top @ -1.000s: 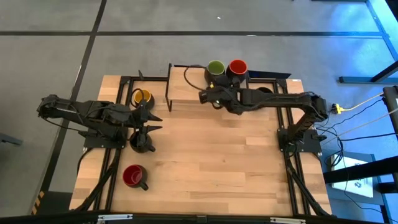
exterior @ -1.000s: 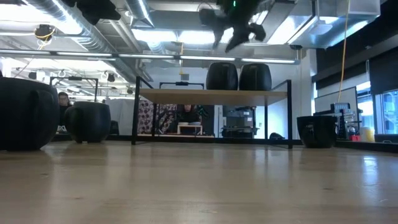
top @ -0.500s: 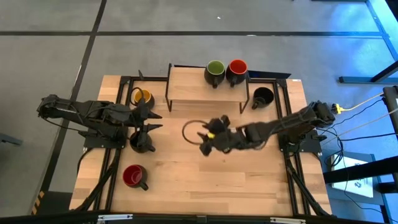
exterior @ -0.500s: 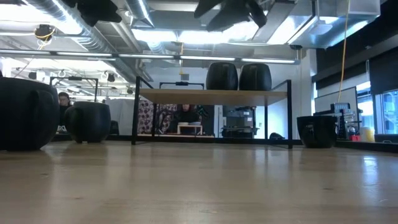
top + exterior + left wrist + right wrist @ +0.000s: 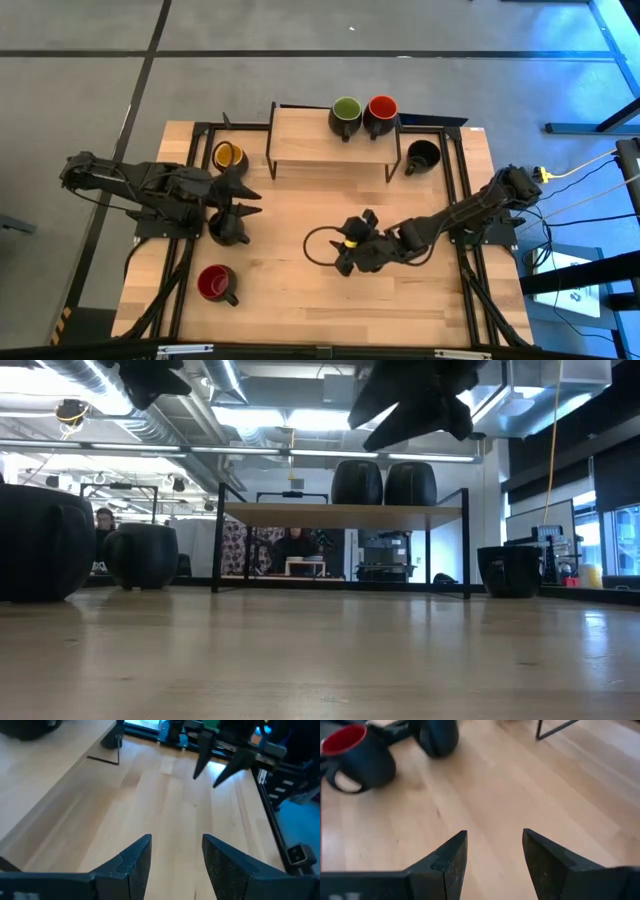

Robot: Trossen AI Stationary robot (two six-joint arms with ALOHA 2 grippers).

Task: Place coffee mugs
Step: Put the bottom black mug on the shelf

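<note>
So far I count 2 mugs up on the shelf (image 5: pixel 320 140) at top centre: the green mug (image 5: pixel 346 113) and a red mug (image 5: pixel 382 113). 4 are left on the table: the yellow mug (image 5: pixel 228 156), a black mug (image 5: pixel 228 228) under my left gripper (image 5: pixel 247 198), another black mug (image 5: pixel 422 156), and the second red mug (image 5: pixel 216 284) at lower left. Both grippers are open and empty. Since 1 second ago, the right gripper (image 5: pixel 345 247) has swung from the shelf down to mid-frame; the left's fingers spread wider.
</note>
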